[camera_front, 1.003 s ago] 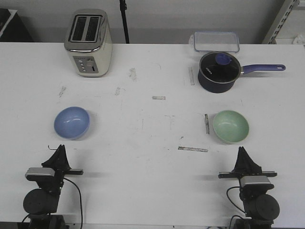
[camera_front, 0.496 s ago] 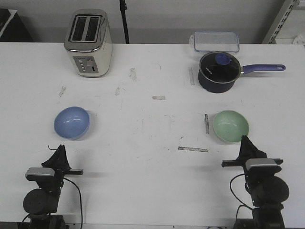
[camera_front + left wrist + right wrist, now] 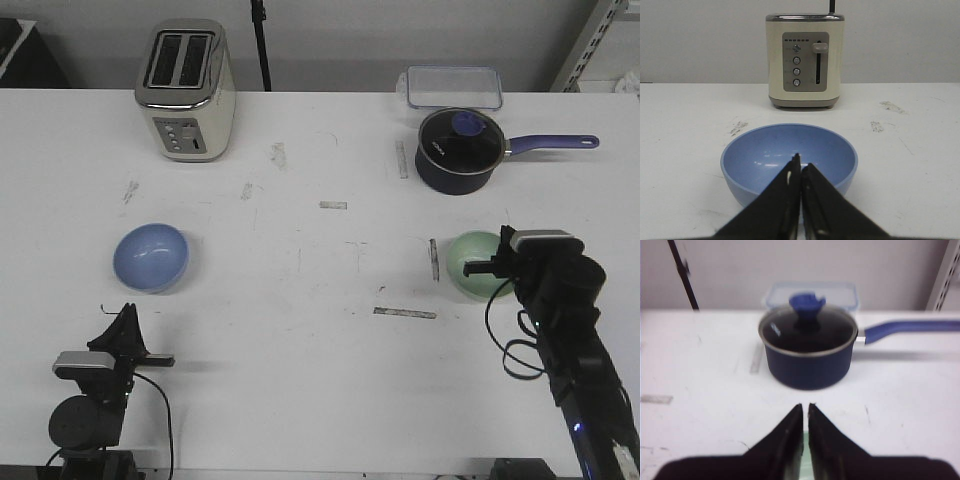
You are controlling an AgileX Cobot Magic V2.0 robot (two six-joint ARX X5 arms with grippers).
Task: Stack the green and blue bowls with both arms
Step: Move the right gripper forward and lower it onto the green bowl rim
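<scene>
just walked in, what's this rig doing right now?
Two-arm bowl stacking, early stage. The right arm's tool is over the green bowl, jaws shut with nothing between them. The left tool sits near its base, also shut, pointing at the blue bowl without touching it. Both bowls rest apart on the white table, neither lifted nor stacked. The toaster, the lidded saucepan and the clear container stand at the far side.
</scene>
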